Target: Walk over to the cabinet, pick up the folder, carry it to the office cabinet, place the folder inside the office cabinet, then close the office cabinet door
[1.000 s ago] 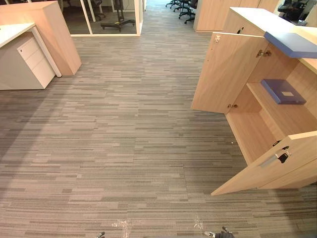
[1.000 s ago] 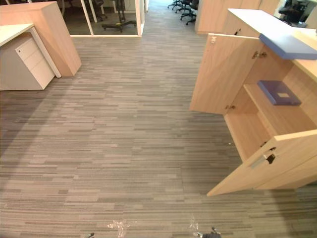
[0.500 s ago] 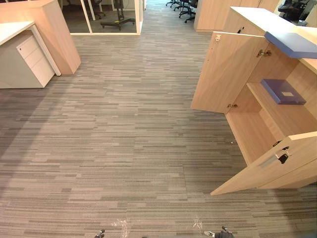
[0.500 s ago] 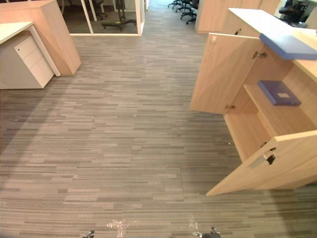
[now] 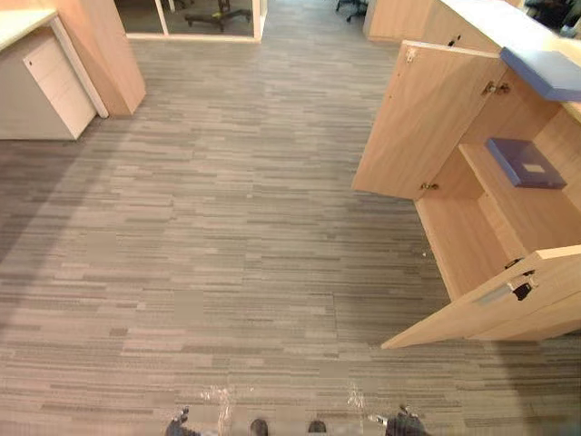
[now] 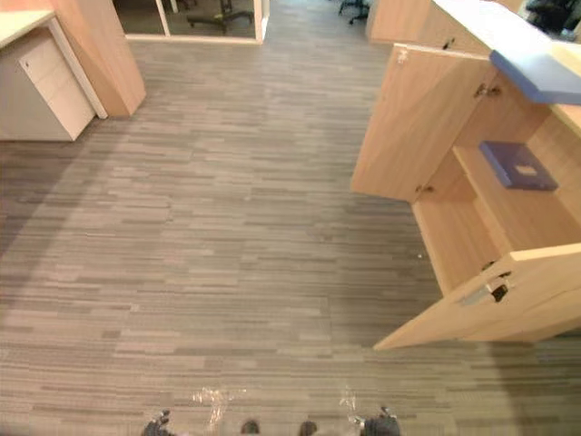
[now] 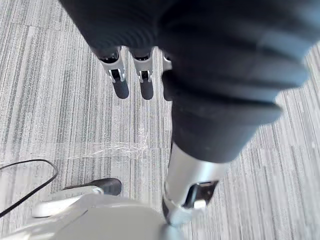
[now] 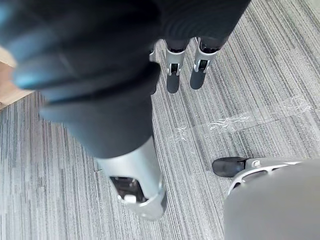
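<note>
Lying flat on the shelf (image 5: 508,207) inside the open cabinet (image 5: 434,118) at two o'clock, the blue folder (image 5: 526,162) looks light, stiff and slick, best pinched along its near edge, while the left hand (image 7: 120,82) and right hand (image 8: 174,76) hang loose-fingered, empty.

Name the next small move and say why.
Probably step right toward the open cabinet: its doors stand wide, a blue folder lies on its shelf, and the left hand and right hand hang open, empty, well short of it.
</note>
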Controlling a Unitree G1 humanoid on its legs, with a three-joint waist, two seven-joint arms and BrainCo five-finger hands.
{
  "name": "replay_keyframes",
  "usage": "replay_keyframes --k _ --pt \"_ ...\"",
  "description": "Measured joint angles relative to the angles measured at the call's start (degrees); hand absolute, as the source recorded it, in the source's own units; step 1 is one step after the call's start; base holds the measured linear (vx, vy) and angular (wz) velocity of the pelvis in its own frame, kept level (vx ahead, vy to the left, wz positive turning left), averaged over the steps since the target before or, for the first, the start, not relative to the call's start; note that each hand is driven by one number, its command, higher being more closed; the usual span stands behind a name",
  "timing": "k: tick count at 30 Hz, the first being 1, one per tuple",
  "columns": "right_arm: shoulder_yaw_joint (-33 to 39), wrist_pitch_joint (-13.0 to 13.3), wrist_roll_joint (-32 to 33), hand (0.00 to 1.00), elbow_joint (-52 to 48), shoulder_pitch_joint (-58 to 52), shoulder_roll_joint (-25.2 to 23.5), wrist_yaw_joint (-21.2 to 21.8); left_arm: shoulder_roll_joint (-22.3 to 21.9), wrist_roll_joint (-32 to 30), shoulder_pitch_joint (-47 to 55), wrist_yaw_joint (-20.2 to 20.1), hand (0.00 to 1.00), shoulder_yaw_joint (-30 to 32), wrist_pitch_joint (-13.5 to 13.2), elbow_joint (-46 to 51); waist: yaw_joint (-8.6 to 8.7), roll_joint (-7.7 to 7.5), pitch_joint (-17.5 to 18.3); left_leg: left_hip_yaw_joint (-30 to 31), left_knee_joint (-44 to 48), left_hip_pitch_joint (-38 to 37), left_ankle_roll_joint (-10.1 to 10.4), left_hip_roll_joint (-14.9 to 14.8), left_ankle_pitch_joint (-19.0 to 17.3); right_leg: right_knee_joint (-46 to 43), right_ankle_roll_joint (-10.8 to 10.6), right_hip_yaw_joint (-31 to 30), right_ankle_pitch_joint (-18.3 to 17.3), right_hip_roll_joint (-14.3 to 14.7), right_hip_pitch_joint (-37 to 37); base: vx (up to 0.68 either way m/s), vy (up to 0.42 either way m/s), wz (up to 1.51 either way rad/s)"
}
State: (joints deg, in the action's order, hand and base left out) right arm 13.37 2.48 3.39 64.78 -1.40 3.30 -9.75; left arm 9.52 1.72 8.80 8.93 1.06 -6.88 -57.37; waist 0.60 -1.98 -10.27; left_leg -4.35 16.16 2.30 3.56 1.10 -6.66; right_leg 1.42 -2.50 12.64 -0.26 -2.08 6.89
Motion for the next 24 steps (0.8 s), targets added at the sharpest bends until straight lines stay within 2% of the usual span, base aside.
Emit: replay_keyframes --k 1,3,4,5,6,8,9,10,11,12,13,14,16,18,20,21,23,24 --pt "0.0 0.0 0.2 0.0 -0.4 0.2 0.1 -0.1 -0.3 1.2 -0.1 0.4 0.0 0.8 -0.3 1.0 -0.33 0.31 -1.0 -1.5 8.1 3.5 1.3 -0.8 -1.4 -1.0 1.6 0.0 -1.1 -0.1 0.0 -0.12 0.004 0.0" --pt "0.0 0.0 0.2 0.0 -1.5 0.0 0.2 -0.4 -0.9 2.4 0.1 0.9 0.0 1.7 -0.5 1.6 -0.41 0.82 -1.7 -3.7 16.7 7.5 1.4 -2.3 -1.5 -2.1 2.4 -0.2 -2.6 -0.1 0.2 -0.07 0.011 0.0" --pt "0.0 0.0 0.3 0.0 -2.4 -0.3 0.3 -0.7 -1.5 4.0 0.4 1.4 0.0 3.2 -0.9 1.7 -0.54 1.14 -2.0 -7.0 22.5 10.3 -1.9 -4.8 -4.4 -2.8 2.4 -0.3 -3.2 -0.2 0.3 -0.02 0.041 -0.03" --pt "0.1 0.0 0.3 0.0 -2.8 -0.4 0.3 -0.9 -1.8 4.8 0.5 1.9 0.0 3.9 -1.0 1.7 -0.53 1.38 -1.9 -8.1 23.6 11.5 -2.9 -6.2 -6.1 -2.9 2.4 -0.4 -3.3 -0.2 0.3 0.0 0.051 -0.01" --pt "0.2 0.0 0.2 0.0 -2.9 -0.4 0.4 -1.0 -2.1 5.8 0.6 2.0 0.0 4.6 -1.1 1.6 -0.58 1.46 -1.9 -8.1 23.1 12.6 -2.8 -7.3 -7.1 -2.9 2.3 -0.4 -3.4 -0.6 0.3 0.04 0.085 0.02" --pt "0.2 -0.1 0.0 0.0 -2.6 -0.6 0.6 -1.0 -2.7 7.4 1.0 2.1 0.0 5.9 -1.0 1.5 -0.9 1.39 -2.0 -6.5 11.7 12.6 -1.0 -8.0 -6.1 -3.0 1.1 -0.6 -4.1 -3.2 0.4 0.09 0.174 0.01" --pt "0.2 -0.1 0.0 0.0 -2.6 -0.6 0.7 -1.0 -2.8 7.8 1.1 2.1 0.0 6.0 -1.0 1.5 -0.86 1.44 -1.9 -5.4 7.7 12.5 -1.0 -7.6 -4.9 -3.0 0.5 -0.6 -4.3 -4.1 0.4 0.14 0.262 0.06" --pt "0.2 -0.1 -0.1 0.0 -2.6 -0.6 0.9 -1.1 -3.3 8.5 1.5 2.1 0.0 6.4 -0.9 1.5 -0.9 1.8 -1.7 -3.8 -0.1 12.2 0.1 -7.4 -1.4 -2.8 -1.0 -0.6 -4.6 -5.7 0.3 0.22 0.391 0.08" --pt "0.1 -0.1 -0.1 0.0 -2.6 -0.6 1.0 -1.1 -4.0 9.2 1.8 2.1 0.0 7.4 -0.9 1.0 -1.09 2.34 -1.5 -5.7 -3.7 10.6 1.5 -6.7 4.7 -2.1 -2.6 -0.7 -4.9 -7.4 0.6 0.2 0.336 0.07" --pt "0.0 -0.2 -0.1 0.0 -2.5 -0.7 1.1 -1.1 -4.1 9.4 1.6 2.1 0.0 7.6 -0.9 0.7 -1.21 2.36 -1.3 -6.6 -4.3 10.4 0.9 -6.0 6.1 -1.6 -3.0 -0.4 -4.9 -8.2 0.9 0.32 0.405 -0.04" --pt "-0.1 -0.1 -0.3 0.0 -2.1 -0.1 0.5 -1.0 -4.3 9.4 1.3 2.1 0.0 8.2 -0.9 0.6 -1.78 2.25 -1.3 -8.9 -3.1 10.7 0.3 -5.5 6.3 -2.4 -3.4 -0.3 -4.7 -9.3 1.3 0.33 0.282 -0.13" --pt "-0.5 -0.2 -0.8 0.0 -1.9 0.4 -0.6 -0.9 -4.3 9.3 1.3 2.1 0.0 8.2 -0.9 0.6 -2.24 2.14 -1.0 -9.8 -2.1 10.1 -2.0 -3.8 4.8 -3.7 -3.2 -0.3 -4.4 -10.9 1.5 0.39 0.33 -0.19" --pt "-1.4 -0.2 -2.1 0.0 -1.5 0.8 -1.1 -0.6 -4.4 8.9 1.4 2.1 0.0 8.2 -0.9 0.6 -2.57 2.16 -0.6 -11.0 -2.0 9.1 -3.2 -2.6 4.0 -3.6 -4.5 -0.4 -3.6 -12.4 1.7 0.24 0.192 -0.2" --pt "-1.4 -0.2 -2.6 0.0 -1.2 1.1 -1.5 -0.4 -4.2 6.5 1.6 2.1 0.0 8.1 -0.8 0.0 -3.08 2.01 1.8 -13.2 -2.1 8.3 -4.9 -0.7 2.6 -1.7 -6.4 -0.5 -1.5 -14.6 1.9 0.36 0.222 -0.45" --pt "-1.4 -0.4 -2.6 0.0 0.1 1.8 -1.6 -0.3 -3.7 5.2 1.4 1.9 0.0 7.2 -0.8 -1.0 -3.2 2.16 3.3 -14.2 -2.5 7.2 -6.4 1.0 1.8 -1.0 -6.9 -0.7 -0.1 -16.4 1.8 0.33 0.154 -0.49" --pt "-1.1 -0.7 -2.6 0.0 0.4 1.8 -1.5 0.0 -3.7 5.0 1.4 1.8 0.0 6.4 -0.8 -1.5 -3.29 2.38 4.3 -14.2 -3.8 6.0 -6.9 2.3 1.4 -2.5 -6.8 -0.8 0.1 -17.6 1.1 0.29 0.152 -0.43" --pt "-0.8 -1.0 -2.6 0.0 0.5 1.7 -0.9 0.3 -3.9 4.6 1.5 1.8 0.0 5.3 -0.8 -1.7 -3.26 3.9 5.5 -14.1 -6.3 3.5 -7.7 3.6 0.9 -9.6 -6.8 -2.6 0.1 -19.1 -2.2 0.26 0.179 -0.38" --pt "0.4 -1.1 -2.6 0.0 0.1 1.8 0.2 0.5 -4.2 4.6 1.5 1.7 0.0 4.3 -0.8 -1.6 -3.09 4.55 5.9 -13.5 -7.8 1.2 -7.7 4.2 0.8 -18.1 -6.4 -2.7 0.0 -20.6 -5.7 0.22 0.201 -0.21"
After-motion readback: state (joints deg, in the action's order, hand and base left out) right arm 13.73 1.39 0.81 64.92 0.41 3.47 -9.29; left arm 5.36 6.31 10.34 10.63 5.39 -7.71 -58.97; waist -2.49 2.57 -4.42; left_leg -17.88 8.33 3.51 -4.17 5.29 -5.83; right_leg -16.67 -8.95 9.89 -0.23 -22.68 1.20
